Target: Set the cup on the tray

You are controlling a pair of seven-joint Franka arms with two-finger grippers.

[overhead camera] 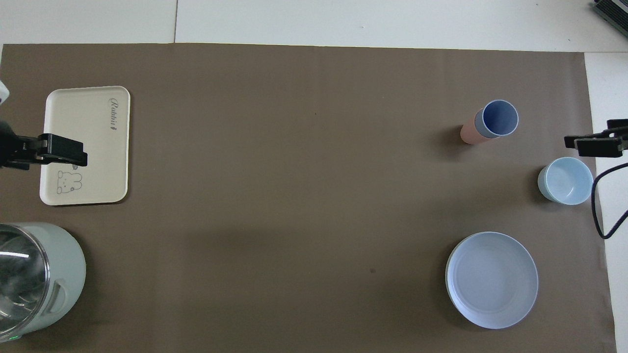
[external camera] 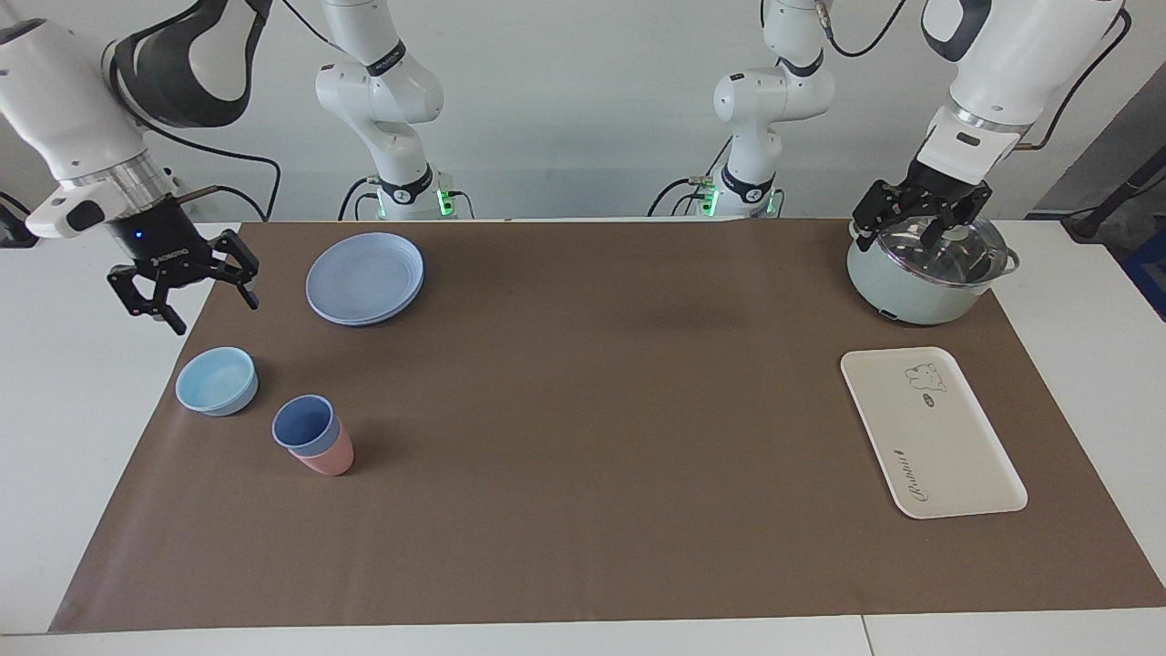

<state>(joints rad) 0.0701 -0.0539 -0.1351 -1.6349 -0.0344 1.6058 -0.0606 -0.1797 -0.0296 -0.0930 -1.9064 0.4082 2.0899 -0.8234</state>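
Observation:
The periwinkle-blue cup (external camera: 303,425) (overhead camera: 500,117) stands upright, nested in a salmon-pink tumbler (external camera: 330,458) (overhead camera: 469,135), on the brown mat toward the right arm's end. At the left arm's end the cream tray (external camera: 938,446) (overhead camera: 105,162) lies flat with nothing on it. My right gripper (external camera: 211,310) (overhead camera: 571,143) hangs open and empty over the mat's edge, close to the light-blue bowl and apart from the cup. Above the pot's lid my left gripper (external camera: 897,239) (overhead camera: 73,153) waits, open and empty; from overhead it covers part of the tray.
A light-blue bowl (external camera: 217,381) (overhead camera: 565,180) sits beside the cup, nearer the mat's edge. Stacked blue plates (external camera: 364,277) (overhead camera: 491,279) lie nearer to the robots. A pale-green pot with a glass lid (external camera: 929,273) (overhead camera: 34,279) stands nearer to the robots than the tray.

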